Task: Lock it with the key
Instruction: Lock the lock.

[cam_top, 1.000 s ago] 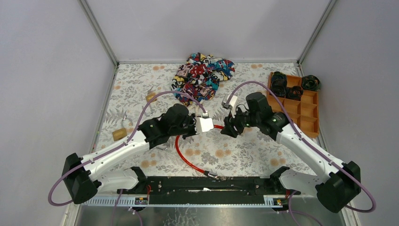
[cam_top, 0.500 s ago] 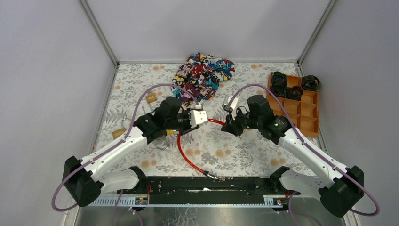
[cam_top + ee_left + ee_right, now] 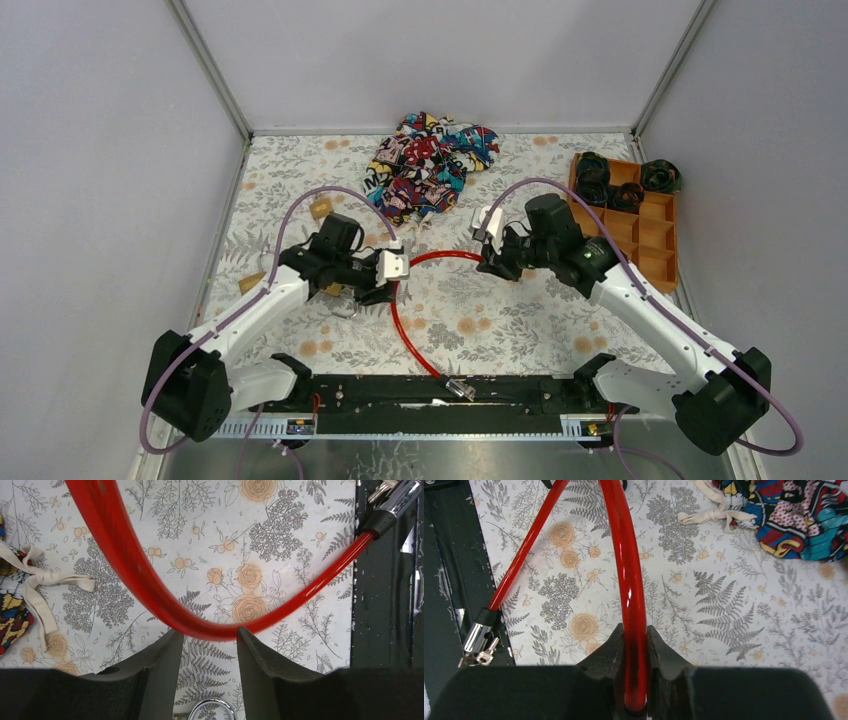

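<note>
The right gripper (image 3: 634, 645) pinches the red cable (image 3: 627, 570) tight, likely to steady it. The left gripper (image 3: 210, 635) is half open, holding nothing. The lock end (image 3: 479, 635) with its key (image 3: 486, 656) lies mid near edge of the tabletop (image 3: 520, 320).

Illumination is bright, even and diffuse; shadows on the bench (image 3: 520, 310) are faint. A narrow glare streak runs along the red cable (image 3: 630, 575) ahead of the right fingers (image 3: 610, 652). The left fingers (image 3: 162, 660) appear slightly soft; the pattern beyond them is sharp.
</note>
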`<state>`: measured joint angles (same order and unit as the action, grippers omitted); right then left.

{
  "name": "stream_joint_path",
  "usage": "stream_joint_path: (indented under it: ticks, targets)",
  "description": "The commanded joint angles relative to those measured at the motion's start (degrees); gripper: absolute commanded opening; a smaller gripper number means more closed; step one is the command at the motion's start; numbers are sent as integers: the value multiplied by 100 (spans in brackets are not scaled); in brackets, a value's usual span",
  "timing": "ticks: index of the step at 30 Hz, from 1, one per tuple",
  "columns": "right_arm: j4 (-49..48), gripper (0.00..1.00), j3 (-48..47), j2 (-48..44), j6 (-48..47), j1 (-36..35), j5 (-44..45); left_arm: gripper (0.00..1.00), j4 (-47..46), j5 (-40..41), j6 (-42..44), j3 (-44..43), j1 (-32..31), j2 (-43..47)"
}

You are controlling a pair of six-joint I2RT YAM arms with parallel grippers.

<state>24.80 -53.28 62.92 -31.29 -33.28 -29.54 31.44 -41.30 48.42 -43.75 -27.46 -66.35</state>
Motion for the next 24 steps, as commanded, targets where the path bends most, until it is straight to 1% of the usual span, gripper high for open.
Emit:
stream_joint_path:
  ticks: [1, 4, 7, 10, 14, 17, 20, 21, 22, 24]
  targets:
    - [207, 0, -568, 15, -540, 90, -184, 50, 175, -828, 850, -28, 368, -321]
    - [175, 0, -636, 37, -541, 115, -238, 50, 432, -1322, 984, -3, 411, -516]
    - [137, 0, -703, 137, -519, 115, -263, 51, 127, -1838, 470, 79, 400, -620]
    - [141, 0, -753, 144, -527, 115, -285, 56, -682, -1734, -227, 348, 399, -614]
    - [166, 0, -820, 149, -521, 112, -342, 56, -1701, -1616, -1012, 641, 334, -579]
    - [151, 0, -833, 142, -518, 125, -356, 52, -2121, -1652, -1470, 707, 268, -566]
    - [178, 0, -872, 184, -531, 120, -360, 48, -2307, -1691, -1619, 773, 237, -515]
    - [189, 0, -889, 198, -542, 120, -356, 46, -2312, -1711, -1651, 783, 240, -507]
    - [203, 0, -899, 214, -552, 120, -354, 38, -2302, -1722, -1655, 799, 241, -497]
    - [213, 0, -927, 229, -566, 124, -339, 17, -2242, -1721, -1560, 811, 238, -481]
